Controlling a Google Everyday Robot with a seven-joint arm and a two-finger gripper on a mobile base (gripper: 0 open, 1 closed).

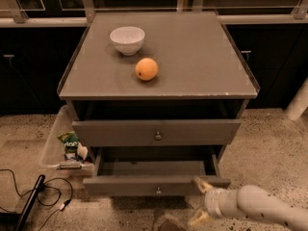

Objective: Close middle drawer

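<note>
Camera view looks down on a grey table [192, 57] with drawers under its top, and the middle drawer [125, 186] is pulled well out towards the camera, its empty grey floor showing behind the flat front and the small brass knob [158, 190] at the front's centre. Above it, the upper drawer [110, 132] sits less far out. The gripper [195, 201] hangs low at the right, just in front of the middle drawer's right end, on a pale arm [260, 206] reaching in from the right edge. Its two fingers are spread wide and hold nothing; the upper fingertip [198, 183] seems to touch the drawer front near its right corner, though contact is hard to confirm. On the table stand a white bowl [127, 39] and, near it, an orange [147, 69]. A clear bin [52, 146] with packets sits on the floor at the left.
</note>
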